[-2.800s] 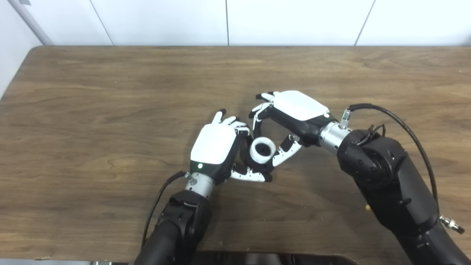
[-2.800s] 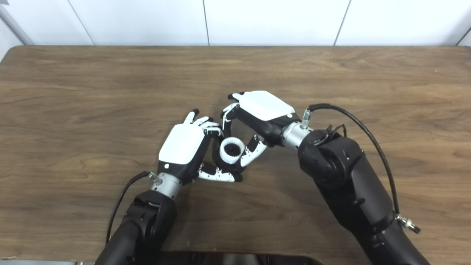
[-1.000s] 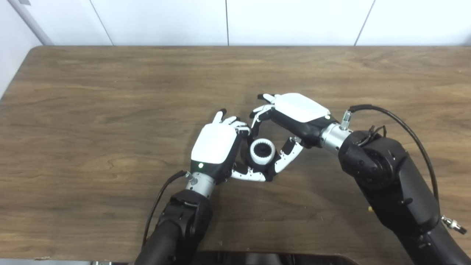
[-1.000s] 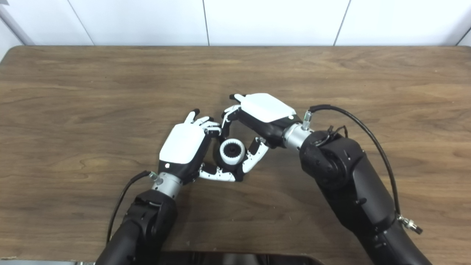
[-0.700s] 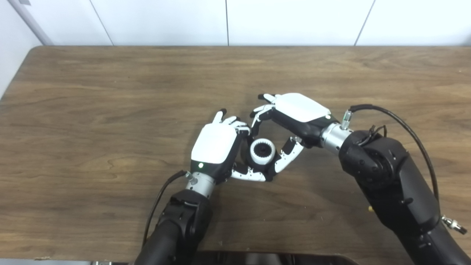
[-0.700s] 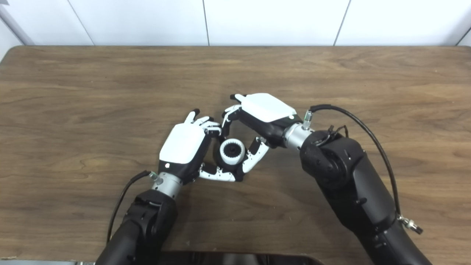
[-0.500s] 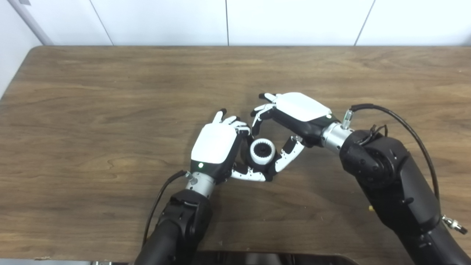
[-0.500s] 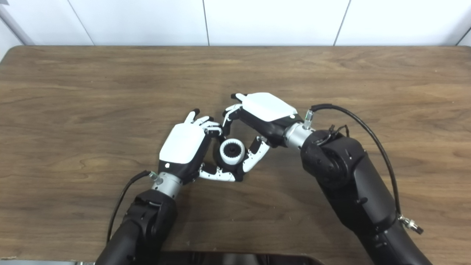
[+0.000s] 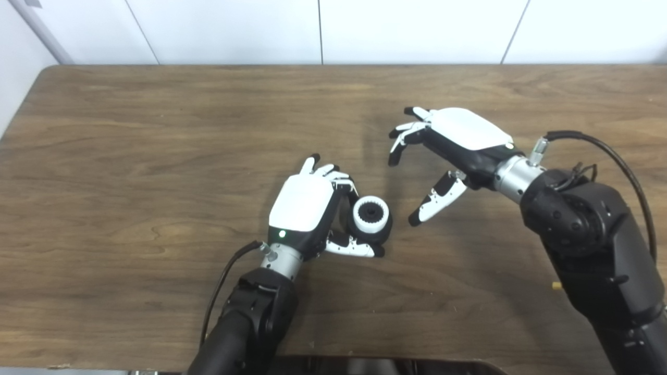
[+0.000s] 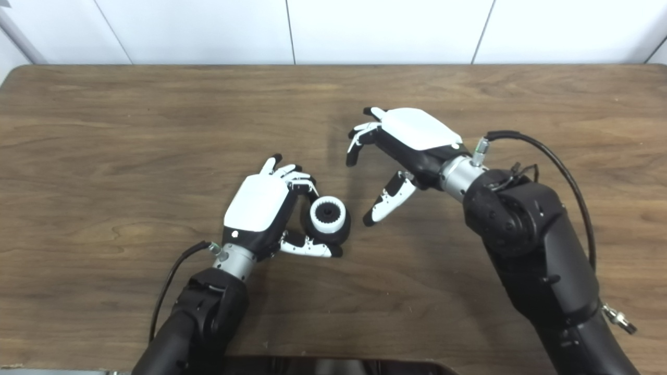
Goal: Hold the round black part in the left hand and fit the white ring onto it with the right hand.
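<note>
My left hand [image 9: 307, 205] is shut on the round black part [image 9: 383, 233], gripping it between fingers and thumb near the middle of the table. The white ring [image 9: 371, 214] sits on the part, its toothed black centre showing through the ring's hole. My right hand [image 9: 458, 138] hovers up and to the right of the part, clear of it, open with fingers spread and nothing in it. In the right eye view the ring [image 10: 328, 213] and the right hand [image 10: 411, 133] stand apart the same way.
The brown wooden table [image 9: 156, 130] spreads wide on all sides of the hands. A white panelled wall [image 9: 323, 26] runs behind its far edge. A dark object [image 9: 365, 364] lies at the bottom edge of the picture.
My right hand has let go of the white ring and pulled back up and to the right, fingers spread. The left hand still holds the black part with the ring on it.
</note>
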Robot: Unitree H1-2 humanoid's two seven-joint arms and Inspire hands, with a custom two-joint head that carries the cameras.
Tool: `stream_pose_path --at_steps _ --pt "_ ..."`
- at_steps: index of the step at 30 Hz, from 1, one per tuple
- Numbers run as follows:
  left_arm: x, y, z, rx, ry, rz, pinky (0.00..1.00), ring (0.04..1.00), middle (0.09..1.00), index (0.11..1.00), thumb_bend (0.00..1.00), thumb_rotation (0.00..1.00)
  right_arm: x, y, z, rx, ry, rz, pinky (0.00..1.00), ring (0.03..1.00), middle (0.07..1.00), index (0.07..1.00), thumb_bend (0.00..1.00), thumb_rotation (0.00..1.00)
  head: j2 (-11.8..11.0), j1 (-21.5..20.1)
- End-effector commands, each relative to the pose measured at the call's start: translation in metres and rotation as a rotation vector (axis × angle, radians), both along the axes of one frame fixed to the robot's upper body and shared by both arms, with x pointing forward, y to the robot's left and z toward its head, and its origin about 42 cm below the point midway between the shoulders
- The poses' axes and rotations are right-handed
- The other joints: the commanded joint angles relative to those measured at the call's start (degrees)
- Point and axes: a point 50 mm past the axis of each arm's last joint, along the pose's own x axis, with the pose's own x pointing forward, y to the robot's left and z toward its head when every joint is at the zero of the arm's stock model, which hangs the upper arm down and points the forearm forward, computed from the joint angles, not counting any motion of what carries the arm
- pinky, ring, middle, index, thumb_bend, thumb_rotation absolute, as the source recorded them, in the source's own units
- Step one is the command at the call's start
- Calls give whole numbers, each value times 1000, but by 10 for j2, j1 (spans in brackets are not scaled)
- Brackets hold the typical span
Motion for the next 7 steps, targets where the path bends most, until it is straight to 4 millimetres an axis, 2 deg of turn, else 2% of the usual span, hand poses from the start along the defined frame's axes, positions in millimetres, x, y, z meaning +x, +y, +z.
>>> stream_pose_path --at_steps 1,7 --pt "-1 4 -7 24 37 0 1000 875 765 482 525 57 2 -6 21 8 -68 -14 1000 1000 860 664 1000 263 -1 0" --pt "-2 7 -6 30 32 7 1000 865 760 488 525 62 1 -15 22 13 -41 -56 1000 1000 882 715 1000 279 -6 -2"
